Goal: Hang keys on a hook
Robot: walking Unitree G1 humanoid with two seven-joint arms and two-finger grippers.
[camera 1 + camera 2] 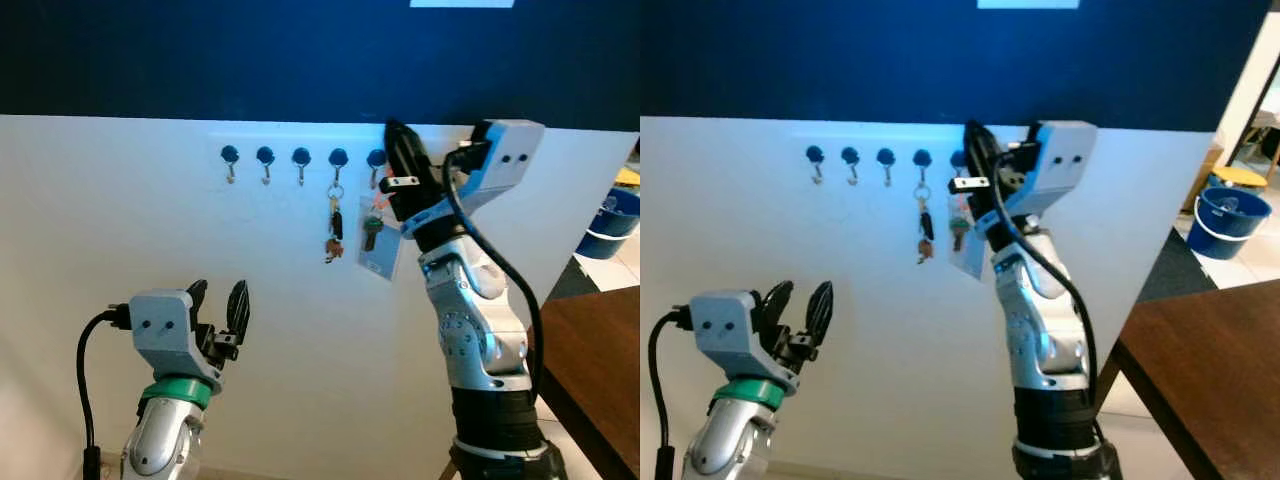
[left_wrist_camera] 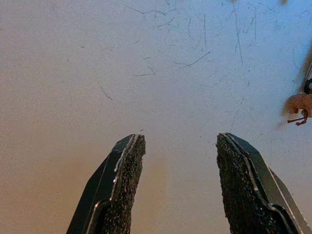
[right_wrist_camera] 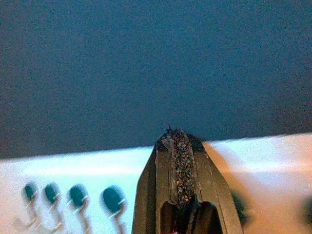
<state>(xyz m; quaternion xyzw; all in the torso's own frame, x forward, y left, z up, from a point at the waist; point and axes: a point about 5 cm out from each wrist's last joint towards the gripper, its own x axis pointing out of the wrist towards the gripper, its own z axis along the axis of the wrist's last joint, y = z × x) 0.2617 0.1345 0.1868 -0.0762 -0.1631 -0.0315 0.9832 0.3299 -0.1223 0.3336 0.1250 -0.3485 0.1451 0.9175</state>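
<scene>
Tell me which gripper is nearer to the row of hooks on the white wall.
Right. The right gripper is raised to the row of hooks, at its right end by the hanging keys. The left gripper is open, well below the hooks, facing bare wall.

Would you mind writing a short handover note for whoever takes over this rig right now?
Right tool: shut, raised at the wall by the fifth hook in the row, carrying a key bunch with a green key and clear tag that hangs beneath it.
Left tool: open, empty, held low facing the white wall.
Another key set already hangs on the fourth hook. The three hooks to the left are bare.
Left: hang the ring on a free hook, release, withdraw.
</scene>
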